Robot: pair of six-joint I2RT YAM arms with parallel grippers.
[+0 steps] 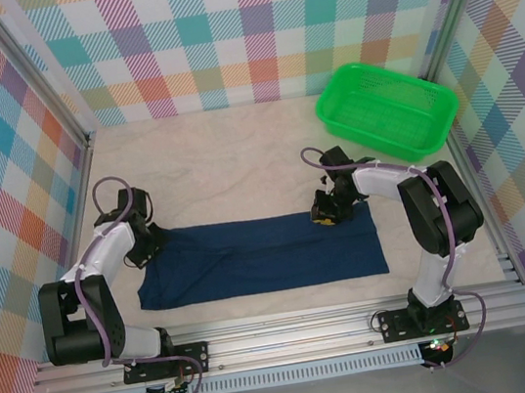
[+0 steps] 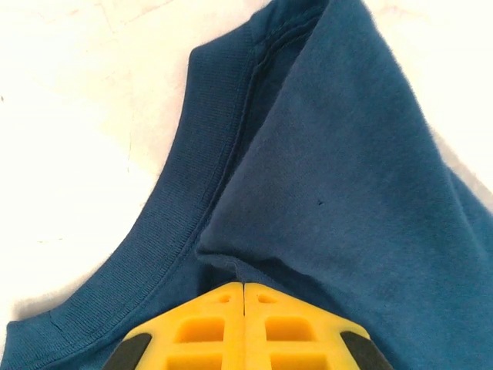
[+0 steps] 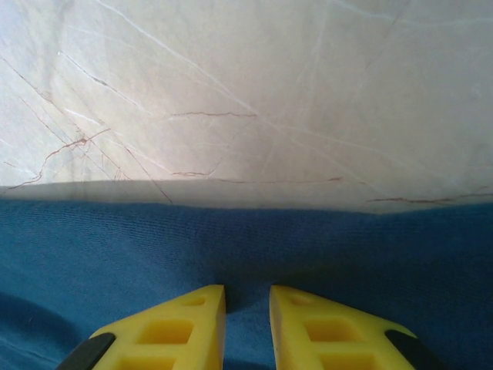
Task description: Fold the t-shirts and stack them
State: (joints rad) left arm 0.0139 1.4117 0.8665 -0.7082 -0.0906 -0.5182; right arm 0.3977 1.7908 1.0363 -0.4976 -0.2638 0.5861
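Observation:
The dark navy t-shirt (image 1: 261, 254) lies folded into a long flat band across the front of the table, no print showing. My left gripper (image 1: 148, 245) is at its far left corner. In the left wrist view its yellow fingers (image 2: 244, 285) are pressed together on a raised fold of the t-shirt (image 2: 347, 169) beside the ribbed collar (image 2: 208, 154). My right gripper (image 1: 325, 215) is on the band's far edge, right of centre. Seen from the right wrist, its fingers (image 3: 246, 289) stand a narrow gap apart, with the t-shirt's cloth (image 3: 231, 239) beneath them.
A green plastic mesh basket (image 1: 386, 109) stands at the back right, past the right arm. The table has a pale, marble-veined surface (image 3: 246, 92). Checked walls enclose the left, back and right sides, and a metal rail (image 1: 293, 335) runs along the near edge.

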